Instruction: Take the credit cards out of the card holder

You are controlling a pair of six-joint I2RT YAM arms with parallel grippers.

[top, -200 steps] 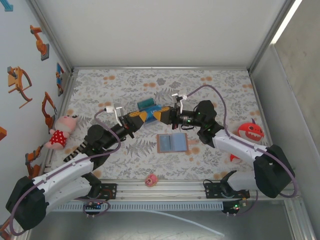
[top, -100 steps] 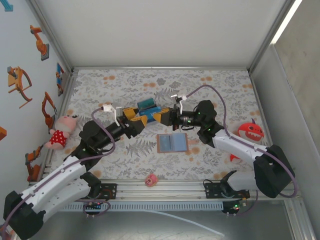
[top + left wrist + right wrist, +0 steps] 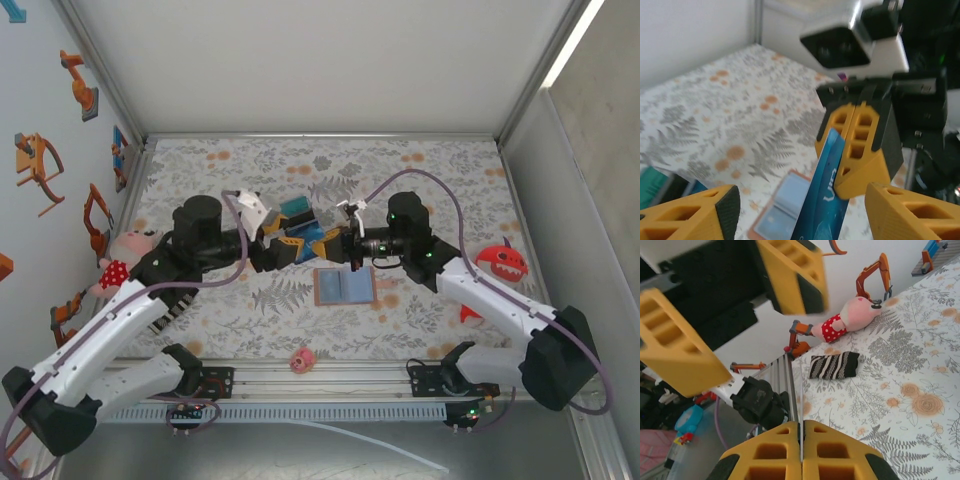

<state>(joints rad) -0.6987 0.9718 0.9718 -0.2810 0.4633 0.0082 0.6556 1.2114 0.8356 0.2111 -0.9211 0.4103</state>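
Right pincer (image 3: pixel 801 432) is squeezed flat on a thin glossy dark blue card (image 3: pixel 821 200), holding it up on edge in the air. Left pincer (image 3: pixel 800 207) gapes wide either side of it, chunky yellow jaws gripping nothing. The tan leathery card holder (image 3: pixel 345 286) lies open like a book on the fern-print surface (image 3: pixel 430 170), with a teal card (image 3: pixel 295 208) beyond.

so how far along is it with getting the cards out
Done: a teal card lies on the table past the open wallet. In hand: right end effector shut on a blue card, left end effector open beside it. Left: set it down; wallet pockets unclear.
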